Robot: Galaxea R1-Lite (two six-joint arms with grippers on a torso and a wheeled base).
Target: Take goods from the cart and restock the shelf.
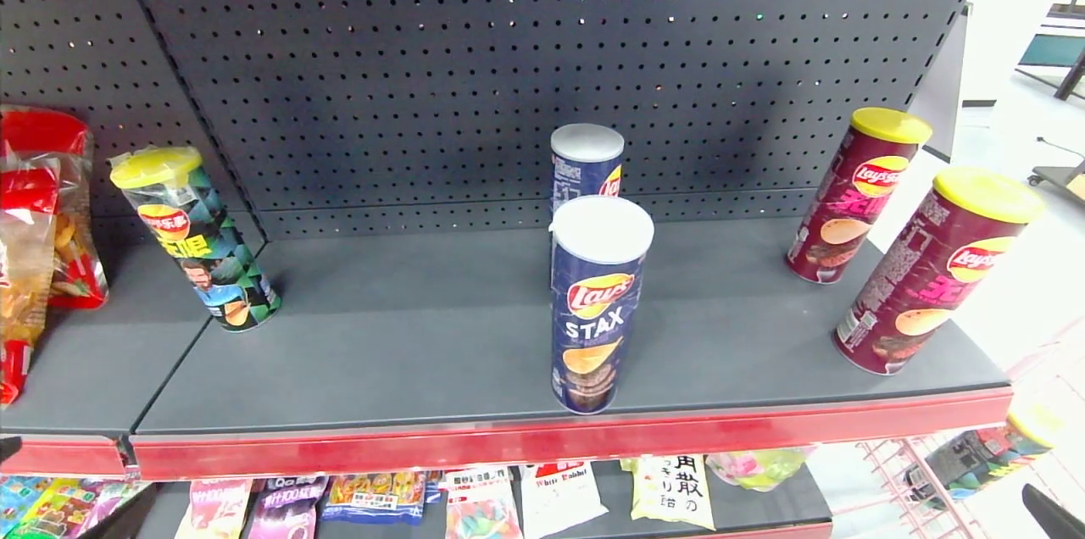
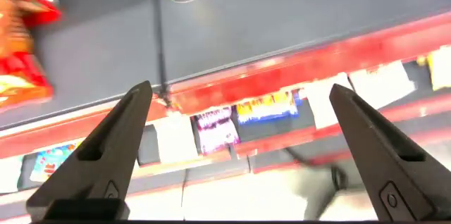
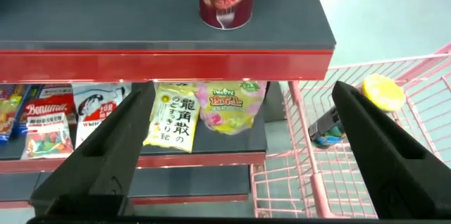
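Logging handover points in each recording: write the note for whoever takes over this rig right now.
Left hand: open, empty, off the shelf's red front edge, near the green can.
Right hand: open, empty, low by the shelf's right end, beside the pink cart.
On the shelf, upright: the green can on the left, two blue cans in the middle, one behind the other, and two maroon cans on the right.
Left to do: one yellow-lidded can lies in the cart, to be picked and shelved.
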